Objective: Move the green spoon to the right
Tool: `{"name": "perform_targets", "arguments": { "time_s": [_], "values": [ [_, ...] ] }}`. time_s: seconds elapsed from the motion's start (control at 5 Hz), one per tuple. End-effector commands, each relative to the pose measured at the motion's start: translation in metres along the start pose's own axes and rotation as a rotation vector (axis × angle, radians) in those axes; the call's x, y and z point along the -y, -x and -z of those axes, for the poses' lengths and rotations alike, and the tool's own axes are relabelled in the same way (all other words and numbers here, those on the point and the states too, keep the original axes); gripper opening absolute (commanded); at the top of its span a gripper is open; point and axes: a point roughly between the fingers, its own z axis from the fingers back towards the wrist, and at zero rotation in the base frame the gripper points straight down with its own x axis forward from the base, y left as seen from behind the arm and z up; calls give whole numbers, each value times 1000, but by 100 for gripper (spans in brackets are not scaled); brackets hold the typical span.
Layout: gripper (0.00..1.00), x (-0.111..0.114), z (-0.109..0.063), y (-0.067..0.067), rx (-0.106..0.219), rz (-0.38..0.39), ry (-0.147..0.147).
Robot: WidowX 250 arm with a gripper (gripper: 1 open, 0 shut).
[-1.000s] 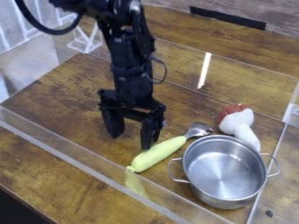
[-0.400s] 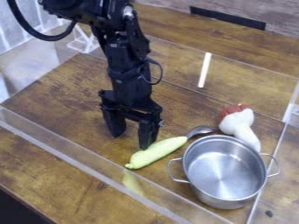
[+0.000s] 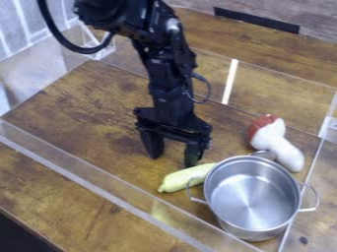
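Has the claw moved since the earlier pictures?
Yes. The open claw shifted right in the picture, toward the steel pot, now above the green spoon.

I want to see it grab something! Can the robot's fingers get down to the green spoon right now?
Probably yes. The gripper is open, pointing down just above the green spoon, whose yellow-green handle lies bare on the table. The pot sits close against the spoon's far end, so the fingers should come down on the handle.

The hand (image 3: 174, 150) hangs wide open just above the green spoon (image 3: 186, 177); pot (image 3: 250, 197) beside it.
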Motion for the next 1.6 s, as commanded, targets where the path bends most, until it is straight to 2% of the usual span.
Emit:
{"name": "perform_targets", "arguments": {
  "time_s": [0.0, 0.2, 0.6, 0.8, 1.2, 1.4],
  "values": [
    [100, 8, -5, -5, 1, 33, 12],
    [100, 0, -7, -11, -8, 24, 10],
    [100, -7, -11, -8, -30, 51, 10],
    [100, -8, -12, -5, -28, 56, 3],
    [100, -28, -19, 6, -34, 153, -4],
    [100, -34, -23, 18, -22, 135, -5]
  ]
}}
